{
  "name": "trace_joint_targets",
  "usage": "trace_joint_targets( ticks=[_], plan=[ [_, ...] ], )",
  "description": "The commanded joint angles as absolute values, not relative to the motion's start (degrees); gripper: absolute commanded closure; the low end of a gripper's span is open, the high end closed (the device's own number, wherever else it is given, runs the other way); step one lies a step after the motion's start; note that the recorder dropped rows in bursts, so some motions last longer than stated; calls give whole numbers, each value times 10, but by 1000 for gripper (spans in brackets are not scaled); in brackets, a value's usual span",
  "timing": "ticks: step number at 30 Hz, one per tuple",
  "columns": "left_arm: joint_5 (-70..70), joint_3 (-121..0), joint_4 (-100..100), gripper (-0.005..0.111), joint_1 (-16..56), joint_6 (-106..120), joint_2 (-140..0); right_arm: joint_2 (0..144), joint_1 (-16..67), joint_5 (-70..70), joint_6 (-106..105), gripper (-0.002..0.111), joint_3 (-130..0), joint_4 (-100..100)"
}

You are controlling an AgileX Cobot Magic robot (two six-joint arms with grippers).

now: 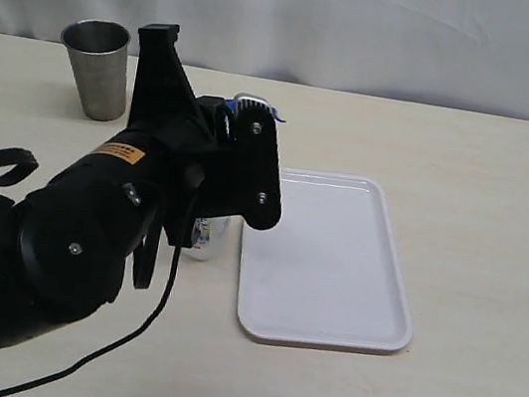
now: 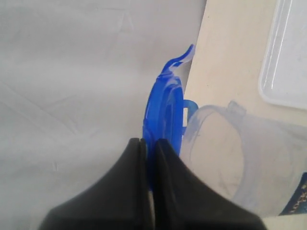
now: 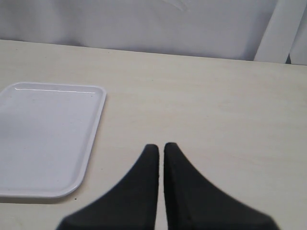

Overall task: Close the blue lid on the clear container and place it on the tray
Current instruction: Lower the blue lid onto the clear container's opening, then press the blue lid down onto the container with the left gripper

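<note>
Left arm (image 1: 88, 231): nearest to us in the exterior view, a black bulk that fills the lower left and hides most of what stands behind it.
Sticker on the arm (image 1: 119, 151): orange, with dark print too small for us to read.
Left gripper (image 2: 148, 141): jaws all but together, tips right at the edge of the blue lid (image 2: 165, 110). They pinch it by the rim.
Blue lid: is held roughly flat just above the clear container (image 2: 225, 158), one flap curling up, and leaves the mouth uncovered.
Clear container: upright on the table (image 1: 487, 194), just beside the left rim of the tray (image 1: 335, 260), not on it.
Container label (image 2: 295, 199): dark blue with pale lettering, cut off by the frame edge, so we cannot read it.
Right gripper (image 3: 160, 146): jaws closed with only a slit between them, nothing held, above bare table near the tray.
Steel cup (image 1: 96, 66): upright at the far left, well apart from the tray.
</note>
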State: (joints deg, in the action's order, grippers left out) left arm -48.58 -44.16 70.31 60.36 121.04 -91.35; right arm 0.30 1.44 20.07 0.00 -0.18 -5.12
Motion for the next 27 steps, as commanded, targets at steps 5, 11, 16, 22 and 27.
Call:
trace_joint_targets(
  ticks=[5,11,16,22,27],
  plan=[
    [-486,-441,730,107,610,1228,-913,0,14,198,0,104,0,-52],
    [-455,-437,746,107,610,1228,-913,0,14,198,0,104,0,-52],
    [-435,-419,741,107,610,1228,-913,0,14,198,0,104,0,-52],
    [-429,-414,746,107,610,1228,-913,0,14,198,0,104,0,-52],
    [-421,-414,746,107,610,1228,-913,0,14,198,0,104,0,-52]
  ],
)
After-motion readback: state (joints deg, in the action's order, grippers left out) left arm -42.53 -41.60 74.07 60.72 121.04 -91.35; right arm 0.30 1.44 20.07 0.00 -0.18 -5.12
